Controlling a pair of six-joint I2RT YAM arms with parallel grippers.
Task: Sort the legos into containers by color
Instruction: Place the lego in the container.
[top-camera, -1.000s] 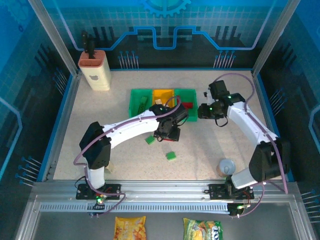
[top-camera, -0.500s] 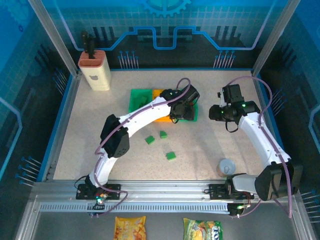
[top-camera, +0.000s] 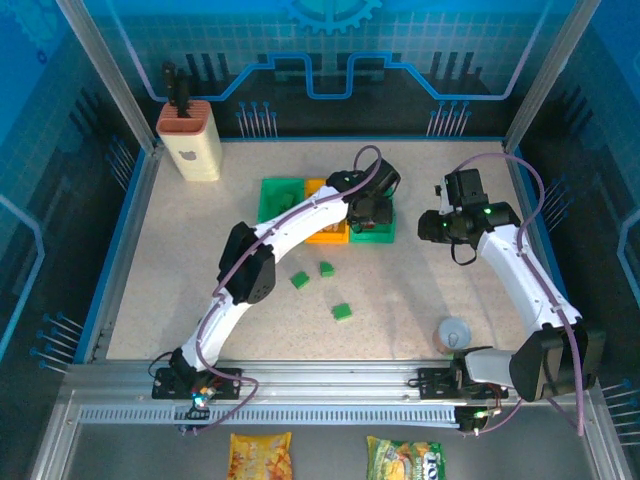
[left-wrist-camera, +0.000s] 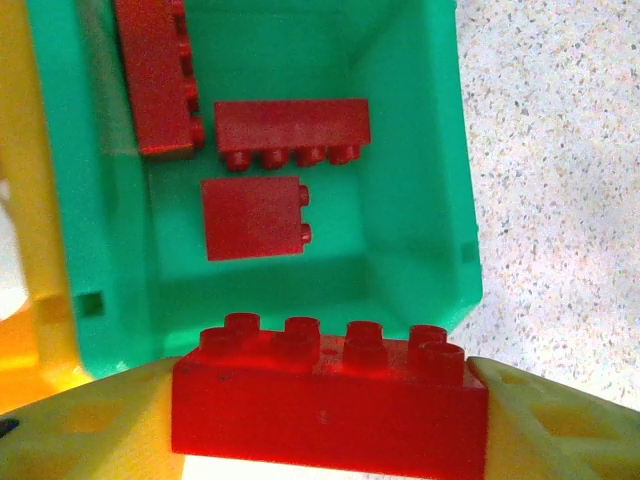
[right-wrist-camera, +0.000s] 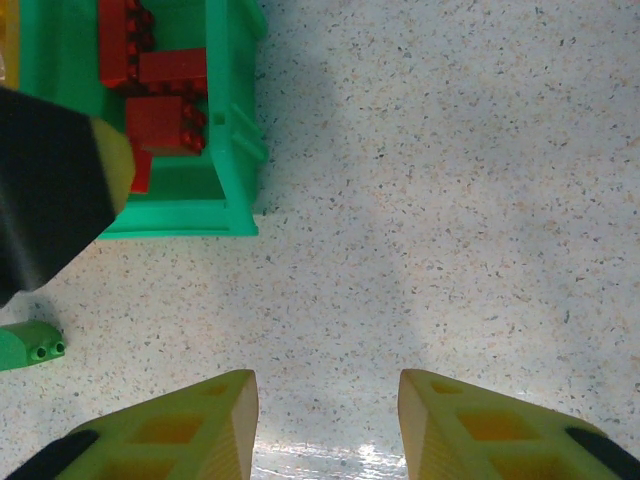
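Note:
My left gripper (top-camera: 371, 214) hangs over the right green bin (top-camera: 372, 237), shut on a red lego (left-wrist-camera: 330, 405) held lengthwise between its yellow fingers (left-wrist-camera: 90, 425). Below it, that bin (left-wrist-camera: 415, 150) holds three red legos (left-wrist-camera: 290, 130). The orange-yellow bin (top-camera: 325, 236) and the left green bin (top-camera: 278, 200) adjoin it in a row. Three green legos (top-camera: 299, 280) (top-camera: 326, 268) (top-camera: 342, 312) lie on the table in front of the bins. My right gripper (top-camera: 432, 226) stands open and empty over bare table (right-wrist-camera: 325, 420), right of the bins.
A beige holder with a terracotta top (top-camera: 190, 140) stands at the back left. A grey cup (top-camera: 455, 333) sits near the right arm's base. Blue rails edge the table. One green lego (right-wrist-camera: 30, 345) shows left in the right wrist view.
My left gripper has carried the red lego from the table's middle back to above the right green bin. The right arm drew away to the right, then held still.

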